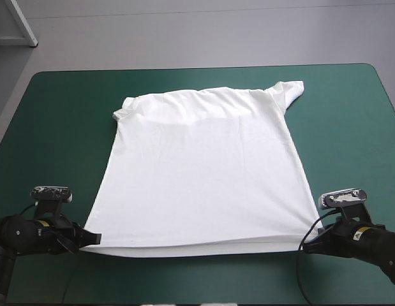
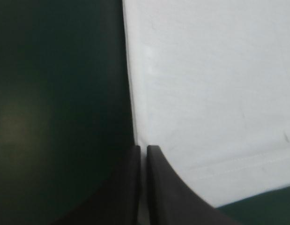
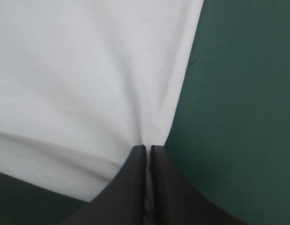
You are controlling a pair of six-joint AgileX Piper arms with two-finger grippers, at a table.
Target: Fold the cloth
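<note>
Table [image 1: 31,95] under a teal-green cover [image 1: 63,140], rounded at the far corners. Carries one white T-shirt [image 1: 203,172], spread flat across the middle. Hem [image 1: 197,247] toward the near edge, sleeves [image 1: 290,92] toward the far edge. Leaves bare cover on every side of the T-shirt, widest at left and right. Shows only faint creases in the fabric.

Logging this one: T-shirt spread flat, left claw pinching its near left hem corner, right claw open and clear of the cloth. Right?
Not quite. The right claw is shut on the T-shirt at its near right hem corner, as the right wrist view shows. The rest stands: spread flat, left claw pinching the near left corner.
</note>
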